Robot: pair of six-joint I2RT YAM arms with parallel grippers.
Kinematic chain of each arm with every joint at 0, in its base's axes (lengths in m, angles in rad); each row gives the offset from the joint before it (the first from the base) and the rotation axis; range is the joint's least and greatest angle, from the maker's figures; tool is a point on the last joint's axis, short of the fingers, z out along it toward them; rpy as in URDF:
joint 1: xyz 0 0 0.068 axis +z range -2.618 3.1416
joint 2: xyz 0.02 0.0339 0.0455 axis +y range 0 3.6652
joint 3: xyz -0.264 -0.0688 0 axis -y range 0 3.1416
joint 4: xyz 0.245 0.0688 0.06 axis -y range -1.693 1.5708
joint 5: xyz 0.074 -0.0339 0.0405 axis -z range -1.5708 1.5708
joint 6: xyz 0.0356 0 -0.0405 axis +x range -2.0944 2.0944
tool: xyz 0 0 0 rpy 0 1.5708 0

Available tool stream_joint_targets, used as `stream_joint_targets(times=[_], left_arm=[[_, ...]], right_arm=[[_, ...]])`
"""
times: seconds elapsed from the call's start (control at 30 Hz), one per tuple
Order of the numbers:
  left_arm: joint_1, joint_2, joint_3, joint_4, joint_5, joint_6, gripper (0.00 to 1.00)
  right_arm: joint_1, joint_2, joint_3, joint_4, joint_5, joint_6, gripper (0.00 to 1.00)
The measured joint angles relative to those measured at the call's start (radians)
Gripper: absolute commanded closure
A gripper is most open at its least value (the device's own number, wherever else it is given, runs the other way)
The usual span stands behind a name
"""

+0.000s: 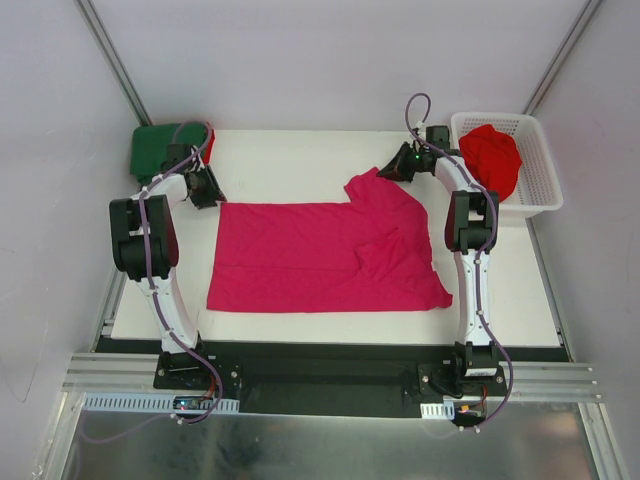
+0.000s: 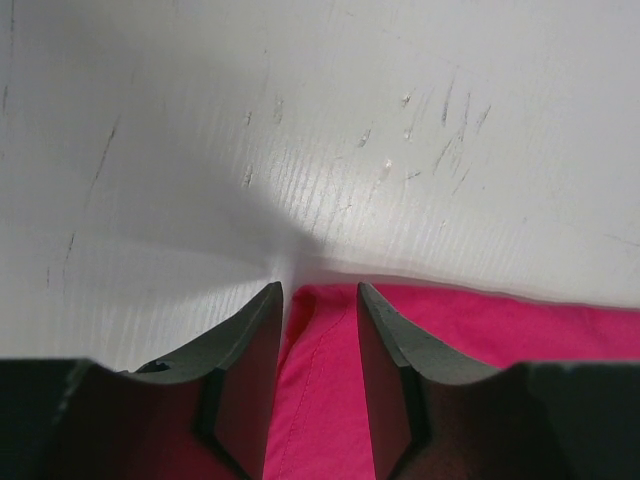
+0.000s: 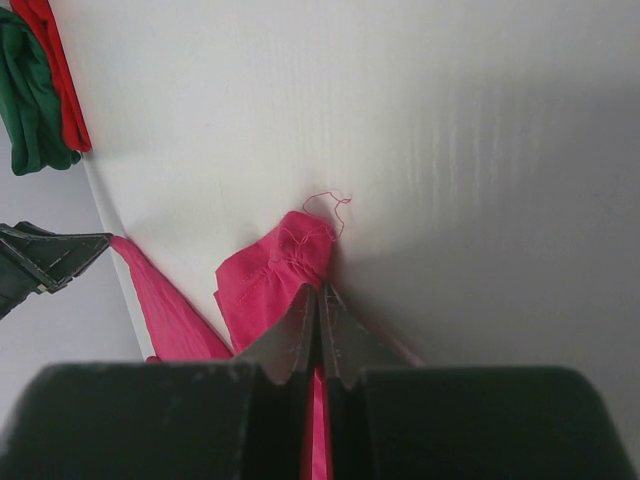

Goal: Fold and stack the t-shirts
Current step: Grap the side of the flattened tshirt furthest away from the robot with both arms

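- Sitting just off the magenta t-shirt [image 1: 320,255]'s far right corner, a white lattice basket [image 1: 540,165] holds a crumpled red t-shirt [image 1: 490,160].
- Beyond the magenta t-shirt's far left corner, a dark green t-shirt [image 1: 160,148] lies on the corner of the white desk [image 1: 290,160], with a strip of red cloth [image 1: 208,135] showing at its right edge.
- Nothing lies on the magenta t-shirt, and nothing stands between it and either arm.
- The magenta t-shirt is spread over the middle of the desk. Its left half lies flat and smooth, while its right half is creased, with folds running up toward the far right corner.
- That far right corner is gathered into a small bunch, and a loose thread [image 3: 330,205] curls from its tip.
- The left arm [image 1: 150,240] reaches forward along the magenta t-shirt's left side and bends inward at the top. The left pincer [image 2: 318,290] is at the shirt's far left corner, tips down on the desk, jaws partly spread, with the hem lying in the gap between them.
- The right arm [image 1: 470,230] runs up the magenta t-shirt's right side and turns left. The right pincer [image 3: 318,290] is pressed together, pinching the bunched far right corner of the shirt.
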Motion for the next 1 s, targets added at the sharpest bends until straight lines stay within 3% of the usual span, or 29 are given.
stream_joint_targets(times=[0.17,0.53,1.0], left_arm=[[0.000,0.000,0.000,-0.013,0.000,0.000,0.65],[0.000,0.020,0.024,-0.042,0.013,0.004,1.00],[0.000,0.032,0.028,-0.043,0.021,0.006,1.00]], right_arm=[[-0.001,0.000,0.000,0.000,0.000,0.003,0.99],[-0.002,0.000,-0.004,0.007,-0.004,0.009,0.99],[-0.005,-0.023,-0.072,0.073,-0.022,0.016,0.99]])
